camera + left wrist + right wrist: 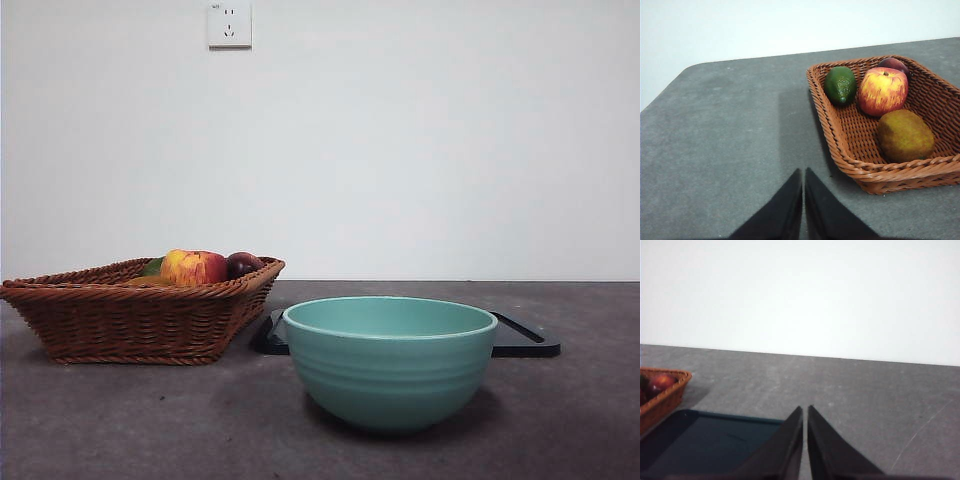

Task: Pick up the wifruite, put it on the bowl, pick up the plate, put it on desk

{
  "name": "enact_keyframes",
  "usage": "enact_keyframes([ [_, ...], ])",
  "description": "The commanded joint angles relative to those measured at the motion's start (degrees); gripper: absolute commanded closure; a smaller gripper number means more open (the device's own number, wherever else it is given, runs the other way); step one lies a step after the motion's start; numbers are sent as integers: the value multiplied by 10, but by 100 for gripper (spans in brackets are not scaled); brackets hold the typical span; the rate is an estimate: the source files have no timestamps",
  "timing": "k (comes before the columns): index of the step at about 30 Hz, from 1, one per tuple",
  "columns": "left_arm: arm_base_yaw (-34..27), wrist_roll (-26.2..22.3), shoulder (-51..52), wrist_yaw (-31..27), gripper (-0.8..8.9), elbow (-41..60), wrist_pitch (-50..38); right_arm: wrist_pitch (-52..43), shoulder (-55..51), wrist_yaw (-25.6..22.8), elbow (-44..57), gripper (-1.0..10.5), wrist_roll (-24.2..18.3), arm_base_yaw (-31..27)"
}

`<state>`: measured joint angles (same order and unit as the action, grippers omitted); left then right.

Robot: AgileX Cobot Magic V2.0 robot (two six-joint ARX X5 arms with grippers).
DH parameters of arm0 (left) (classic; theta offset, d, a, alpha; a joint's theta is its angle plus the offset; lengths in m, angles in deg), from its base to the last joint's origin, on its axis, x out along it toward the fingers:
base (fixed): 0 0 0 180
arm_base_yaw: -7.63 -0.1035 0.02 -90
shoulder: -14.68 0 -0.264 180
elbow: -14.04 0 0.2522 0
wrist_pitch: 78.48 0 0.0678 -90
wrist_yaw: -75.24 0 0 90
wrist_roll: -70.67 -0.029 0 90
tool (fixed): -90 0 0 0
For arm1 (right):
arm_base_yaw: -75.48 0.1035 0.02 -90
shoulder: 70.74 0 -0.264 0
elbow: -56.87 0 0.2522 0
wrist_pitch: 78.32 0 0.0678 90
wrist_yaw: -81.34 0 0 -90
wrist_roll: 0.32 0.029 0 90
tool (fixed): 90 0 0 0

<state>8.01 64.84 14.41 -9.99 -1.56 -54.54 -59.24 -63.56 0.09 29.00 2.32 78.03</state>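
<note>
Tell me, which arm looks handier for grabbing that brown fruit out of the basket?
Probably the left. Its wrist view looks straight at the wicker basket with the brown fruit inside, the left gripper shut. The right gripper, also shut, faces the dark tray.

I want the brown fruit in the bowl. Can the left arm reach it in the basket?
Probably yes: the brown fruit lies uncovered in the open basket, with nothing between it and the left gripper.

One bowl (pixel 388 362), one basket (pixel 140 320), four fruits, one black plate (pixel 705 440)
</note>
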Motion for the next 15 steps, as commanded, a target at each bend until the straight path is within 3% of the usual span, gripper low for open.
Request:
enact_keyframes([
  [1,0,5,1,1,806,12,4,-33,-24,-3,41,940,-7,0],
  [15,0,5,1,1,806,12,4,-66,-70,-3,123,940,-5,0],
])
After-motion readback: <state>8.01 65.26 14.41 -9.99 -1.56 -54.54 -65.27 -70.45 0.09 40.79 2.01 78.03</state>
